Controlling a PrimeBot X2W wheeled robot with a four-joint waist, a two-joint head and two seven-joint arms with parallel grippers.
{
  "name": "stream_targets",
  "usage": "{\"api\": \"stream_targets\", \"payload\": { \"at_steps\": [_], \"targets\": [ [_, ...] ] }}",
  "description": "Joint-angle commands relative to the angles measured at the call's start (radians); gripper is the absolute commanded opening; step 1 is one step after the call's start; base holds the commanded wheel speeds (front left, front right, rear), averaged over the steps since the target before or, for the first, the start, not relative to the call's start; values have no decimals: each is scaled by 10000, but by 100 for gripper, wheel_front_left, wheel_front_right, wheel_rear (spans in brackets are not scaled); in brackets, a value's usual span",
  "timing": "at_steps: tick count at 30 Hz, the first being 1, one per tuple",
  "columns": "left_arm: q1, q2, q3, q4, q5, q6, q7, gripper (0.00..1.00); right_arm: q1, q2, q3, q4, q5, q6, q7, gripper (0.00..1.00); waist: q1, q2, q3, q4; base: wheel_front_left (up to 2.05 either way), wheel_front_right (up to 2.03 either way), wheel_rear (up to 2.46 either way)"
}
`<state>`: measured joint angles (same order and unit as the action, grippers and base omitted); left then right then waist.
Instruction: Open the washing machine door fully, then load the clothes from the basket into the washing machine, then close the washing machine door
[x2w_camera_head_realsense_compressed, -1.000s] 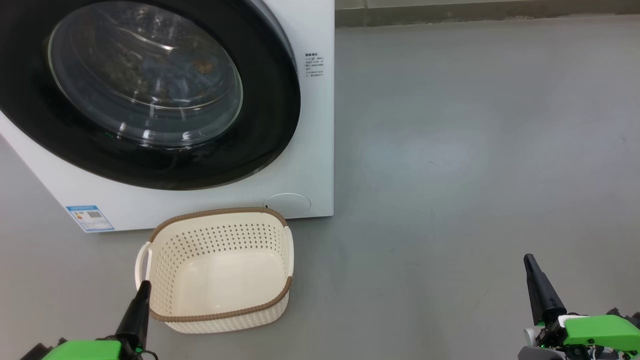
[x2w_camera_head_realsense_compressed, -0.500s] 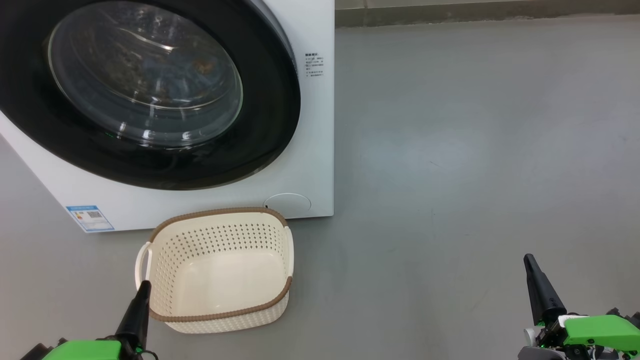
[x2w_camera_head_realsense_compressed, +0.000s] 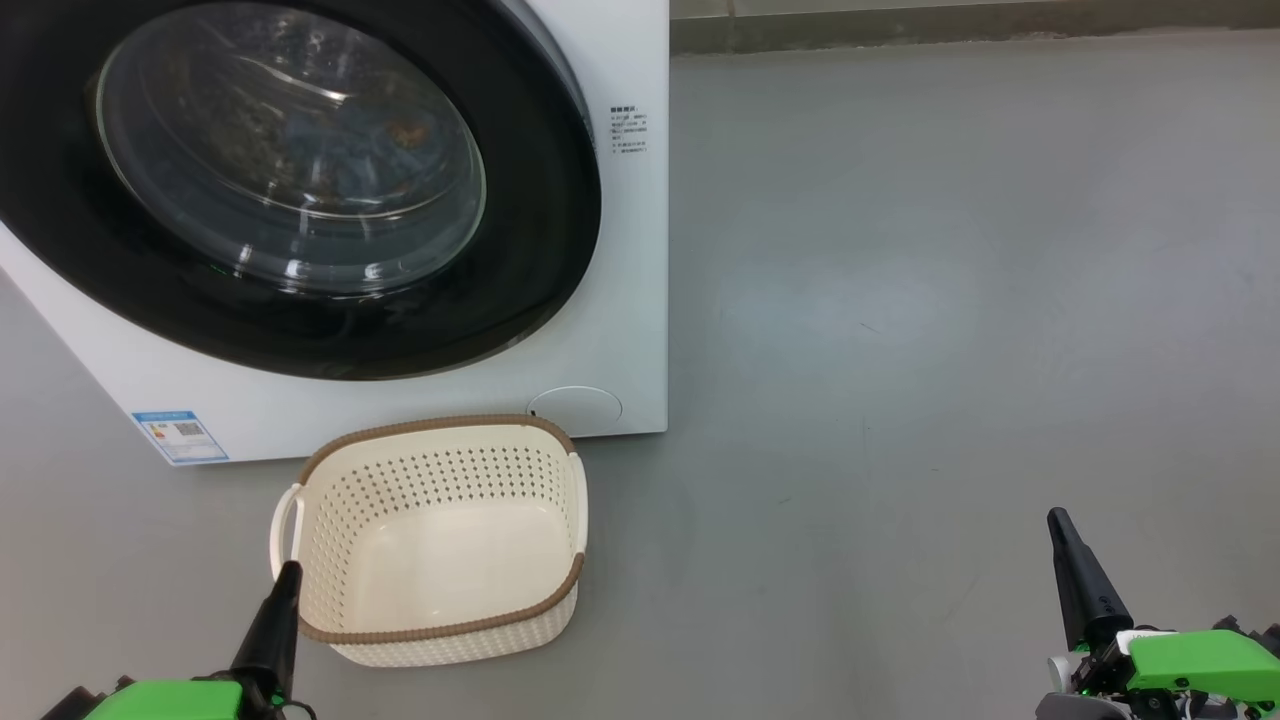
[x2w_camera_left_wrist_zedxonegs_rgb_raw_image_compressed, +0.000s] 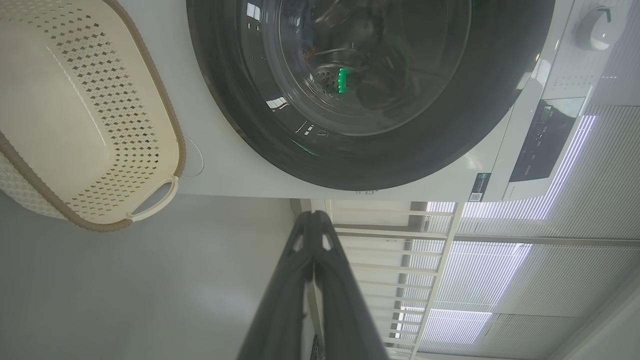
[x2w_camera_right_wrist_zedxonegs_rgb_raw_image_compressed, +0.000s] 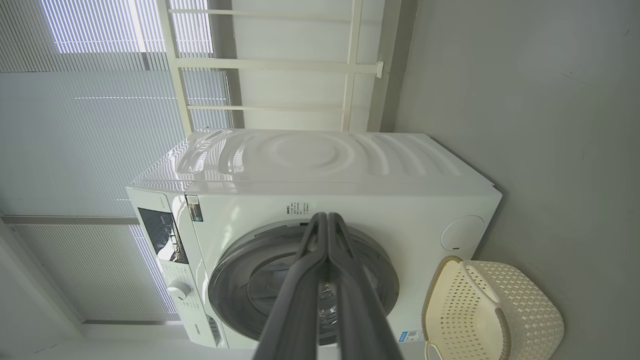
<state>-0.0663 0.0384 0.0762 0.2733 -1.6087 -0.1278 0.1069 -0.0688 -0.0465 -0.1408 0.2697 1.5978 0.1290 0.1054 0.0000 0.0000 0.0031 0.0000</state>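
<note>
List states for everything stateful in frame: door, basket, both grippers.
washing machine door: shut, flat against the washing machine front.
basket: upright on the floor, empty.
left gripper: shut, holding nothing, beside the basket's near left corner.
right gripper: shut, holding nothing, over bare floor.

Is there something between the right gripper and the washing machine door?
Nothing visible. Bare floor lies between the right gripper and the washing machine door; the basket stands aside, below the door.
</note>
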Motion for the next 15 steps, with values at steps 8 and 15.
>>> {"api": "stream_targets", "payload": {
  "at_steps": [8, 15],
  "targets": [
    [-416, 138, 357, -283, -14, -29, 48, 0, -391, -37, 271, -249, 109, 17, 78, 0, 0, 0, 0, 0, 0, 0, 0],
    [-416, 136, 361, -283, -11, -29, 51, 0, -391, -37, 271, -249, 110, 17, 78, 0, 0, 0, 0, 0, 0, 0, 0]
  ]
}}
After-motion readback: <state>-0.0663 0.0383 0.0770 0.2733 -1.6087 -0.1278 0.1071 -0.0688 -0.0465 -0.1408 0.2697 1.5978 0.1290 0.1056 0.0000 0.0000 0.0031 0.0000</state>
